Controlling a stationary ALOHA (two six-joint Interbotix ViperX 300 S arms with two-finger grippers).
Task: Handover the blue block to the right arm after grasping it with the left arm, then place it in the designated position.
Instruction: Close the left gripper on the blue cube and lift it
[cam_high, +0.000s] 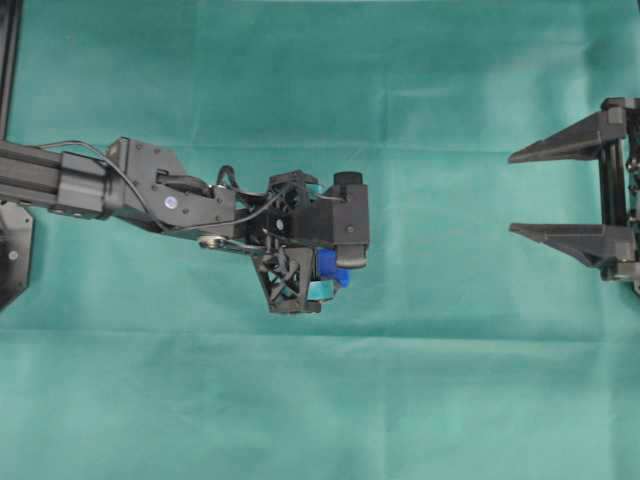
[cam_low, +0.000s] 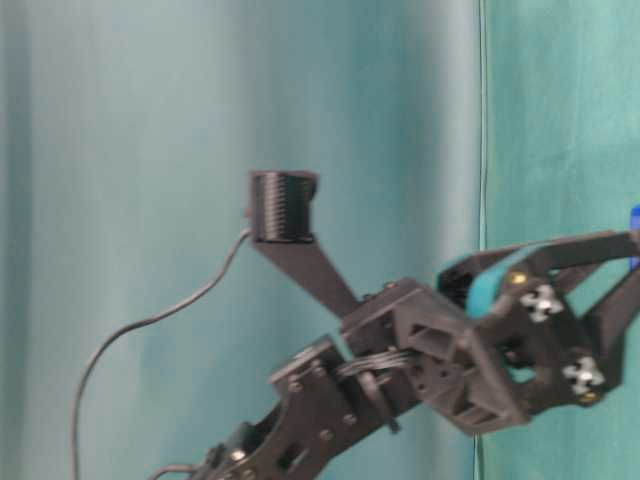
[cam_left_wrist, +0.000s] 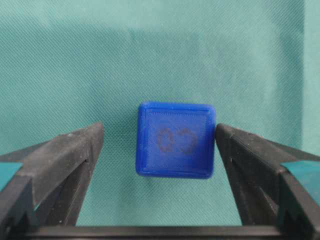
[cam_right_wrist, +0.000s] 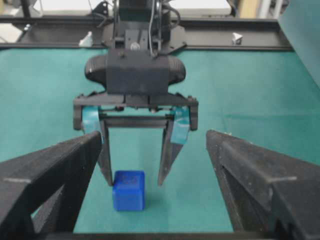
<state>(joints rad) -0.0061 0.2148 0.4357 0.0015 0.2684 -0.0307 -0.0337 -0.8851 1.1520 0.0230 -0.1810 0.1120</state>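
Green cloth (cam_high: 450, 380): 1 blue block (cam_left_wrist: 175, 140) btwn left gripper (cam_left_wrist: 160, 137) (spread), right gripper (cam_high: 512, 193) spread.

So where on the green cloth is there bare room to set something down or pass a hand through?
Bare green cloth spans the lower half of the overhead view, below both arms, and the stretch between the left gripper and right gripper. It is crowded around the blue block, which sits between the left gripper's open jaws.

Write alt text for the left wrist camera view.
A small blue block sits on green cloth between the open left gripper fingers, nearer the finger on the picture's right. A faint dark mark shows on its top face.
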